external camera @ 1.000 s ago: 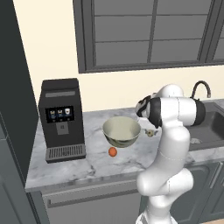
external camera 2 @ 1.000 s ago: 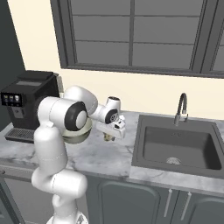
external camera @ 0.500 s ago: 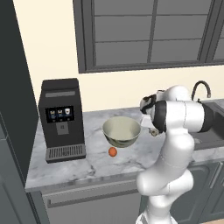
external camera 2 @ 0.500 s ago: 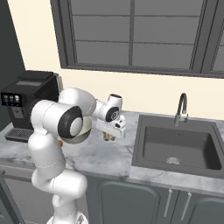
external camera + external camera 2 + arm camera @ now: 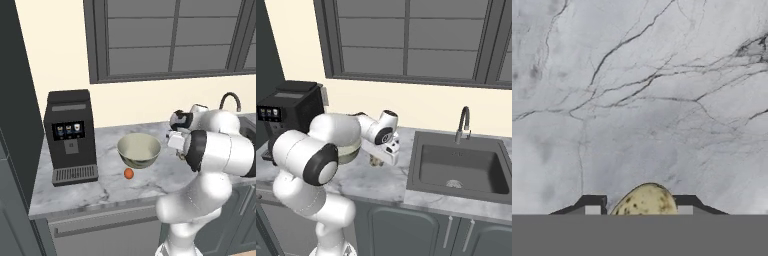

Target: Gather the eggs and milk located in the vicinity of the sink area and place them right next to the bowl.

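Observation:
My gripper [image 5: 639, 209] is shut on the pale olive-tan spotted egg [image 5: 645, 201], which sits between the two dark fingertips [image 5: 592, 207] above bare marble. In the right base view the gripper [image 5: 375, 161] hangs just above the counter, between the bowl [image 5: 349, 150] and the sink [image 5: 461, 165]. The large grey-green bowl [image 5: 139, 150] stands mid-counter. The orange-brown egg [image 5: 129, 173] lies on the marble close in front of it. The milk is out of view.
A black coffee machine [image 5: 70, 135] stands at the counter's left end. The curved faucet [image 5: 463, 122] rises behind the sink. A window runs along the wall above the marble counter [image 5: 381, 182].
The arm's elbow has swung a little while the hand stays near the bowl's sink side. The grip on the spotted egg is unchanged.

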Robot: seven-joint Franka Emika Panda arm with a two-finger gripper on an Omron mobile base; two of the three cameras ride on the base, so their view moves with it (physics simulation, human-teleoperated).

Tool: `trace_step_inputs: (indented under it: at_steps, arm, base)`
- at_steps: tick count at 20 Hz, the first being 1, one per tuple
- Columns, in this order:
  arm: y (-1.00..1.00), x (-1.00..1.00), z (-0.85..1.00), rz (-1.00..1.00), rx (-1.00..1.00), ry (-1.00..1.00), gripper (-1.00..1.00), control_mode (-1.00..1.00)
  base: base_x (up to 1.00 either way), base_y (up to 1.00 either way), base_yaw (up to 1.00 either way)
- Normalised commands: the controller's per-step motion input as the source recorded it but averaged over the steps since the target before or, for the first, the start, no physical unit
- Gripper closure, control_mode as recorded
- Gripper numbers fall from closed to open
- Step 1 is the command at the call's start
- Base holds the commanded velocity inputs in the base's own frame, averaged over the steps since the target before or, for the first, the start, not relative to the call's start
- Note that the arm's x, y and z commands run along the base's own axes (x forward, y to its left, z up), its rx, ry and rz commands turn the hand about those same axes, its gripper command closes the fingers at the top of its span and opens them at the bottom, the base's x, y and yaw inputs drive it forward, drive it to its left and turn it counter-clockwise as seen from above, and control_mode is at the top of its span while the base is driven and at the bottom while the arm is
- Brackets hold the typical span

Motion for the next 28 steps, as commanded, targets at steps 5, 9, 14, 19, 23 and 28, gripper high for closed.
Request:
trace_step_inputs:
  at_steps: [5, 9, 14, 19, 23, 28]
  arm:
    - [0.36, -0.39, 0.12, 0.01, 0.0, -0.27, 1.0, -1.0]
    - [0.45, -0.38, 0.02, 0.04, -0.03, -0.43, 1.0, -1.0]
    - [0.47, -0.4, 0.04, 0.04, -0.02, -0.36, 1.0, -1.0]
    - [0.45, -0.13, 0.0, 0.04, -0.03, -0.23, 1.0, -1.0]
    - [0.43, 0.0, 0.0, 0.04, -0.04, -0.15, 1.0, -1.0]
    - [0.41, -0.17, 0.0, 0.05, -0.05, -0.09, 1.0, -1.0]
  base:
    - [0.0, 0.0, 0.0]
    - [0.0, 0.0, 0.0]
    - [0.0, 0.0, 0.0]
    - [0.0, 0.0, 0.0]
    - [0.0, 0.0, 0.0]
    - [0.0, 0.0, 0.0]
